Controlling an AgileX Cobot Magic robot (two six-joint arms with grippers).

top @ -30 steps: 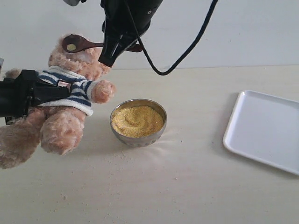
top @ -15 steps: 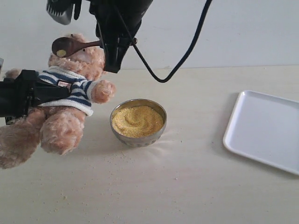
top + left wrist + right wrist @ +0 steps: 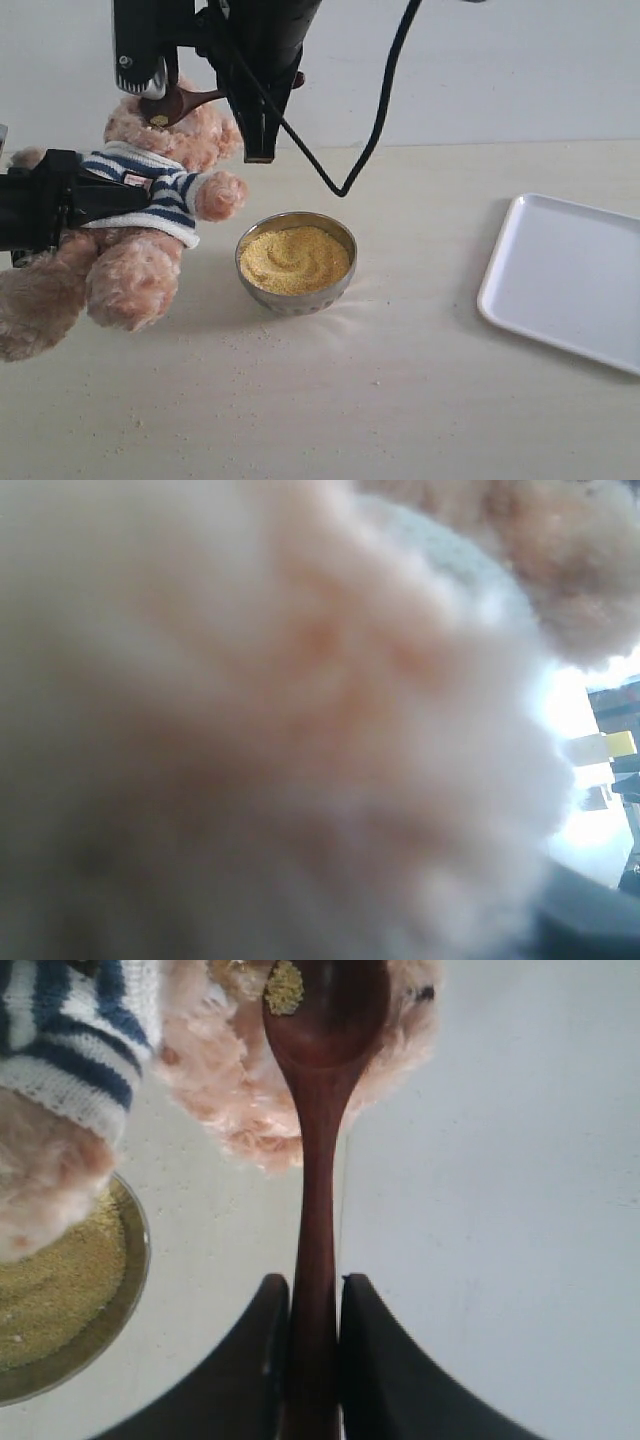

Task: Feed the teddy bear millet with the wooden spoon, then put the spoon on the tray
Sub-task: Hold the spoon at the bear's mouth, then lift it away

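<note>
the teddy bear [image 3: 150,230] sits tilted at the left of the desk [image 3: 400,400]. its striped middle is clamped by the left end effector [image 3: 95,200], which reaches in from the left edge. a round metal bowl [image 3: 297,298] just beside the bear's leg holds a mound of millet [image 3: 295,258], with loose grains scattered on the desk around it. the white tray [image 3: 565,275] lies well apart at the right. the wooden spoon [image 3: 182,101] is up at the bear's face with a small clump of grains in its hollow. the right wrist view shows what the exterior view hides: the right end effector [image 3: 313,1300] is closed on the spoon's handle, one dark finger [image 3: 375,1360] on either side. the left wrist view gives only blurred pale fur, so that grip can be read only from the exterior view. the right arm comes down from the top of the exterior view and reaches across to the left, with a black cable [image 3: 375,110] looping off it.
</note>
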